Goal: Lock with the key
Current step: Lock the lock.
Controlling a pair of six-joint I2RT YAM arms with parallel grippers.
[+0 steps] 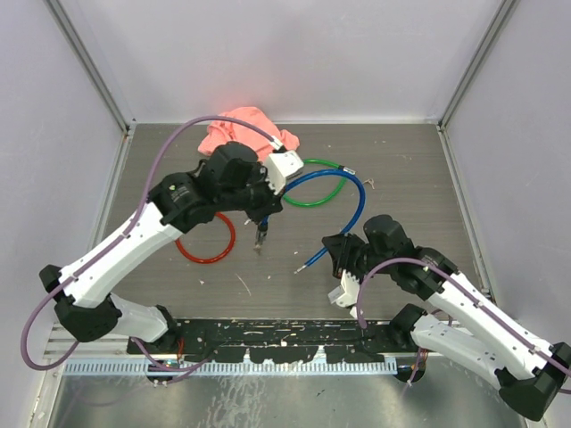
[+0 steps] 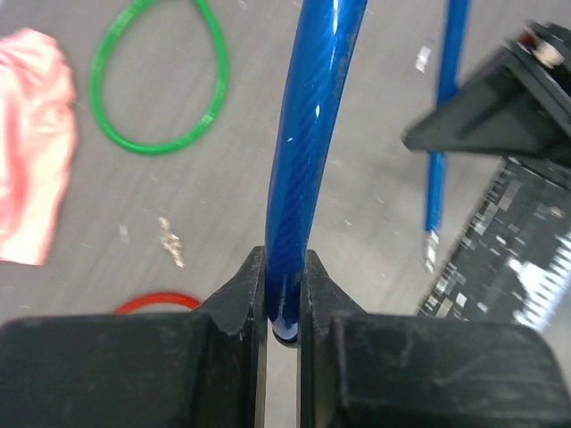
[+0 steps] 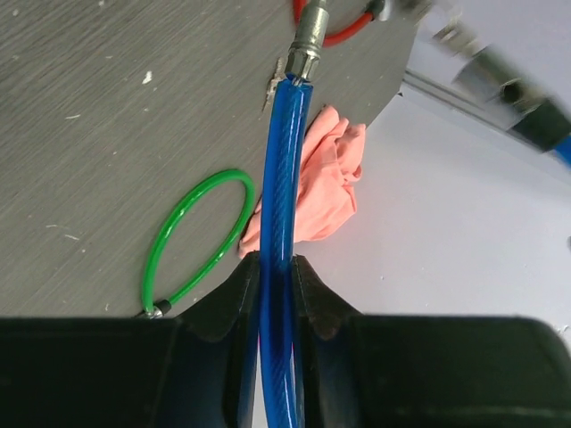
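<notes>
A blue cable lock (image 1: 357, 192) arcs over the grey table. My left gripper (image 1: 263, 214) is shut on one end of it; in the left wrist view the cable (image 2: 308, 134) runs up from between the closed fingers (image 2: 236, 303), and a dark end piece (image 1: 260, 237) hangs below them. My right gripper (image 1: 339, 257) is shut on the other stretch (image 3: 284, 160) a little behind its metal tip (image 3: 303, 45). That tip also shows in the top view (image 1: 300, 268). I cannot make out a key.
A green cable loop (image 1: 314, 203) lies inside the blue arc. A red loop (image 1: 205, 261) lies under the left arm. A pink cloth (image 1: 241, 125) sits at the back wall. A black perforated strip (image 1: 285, 339) runs along the front edge.
</notes>
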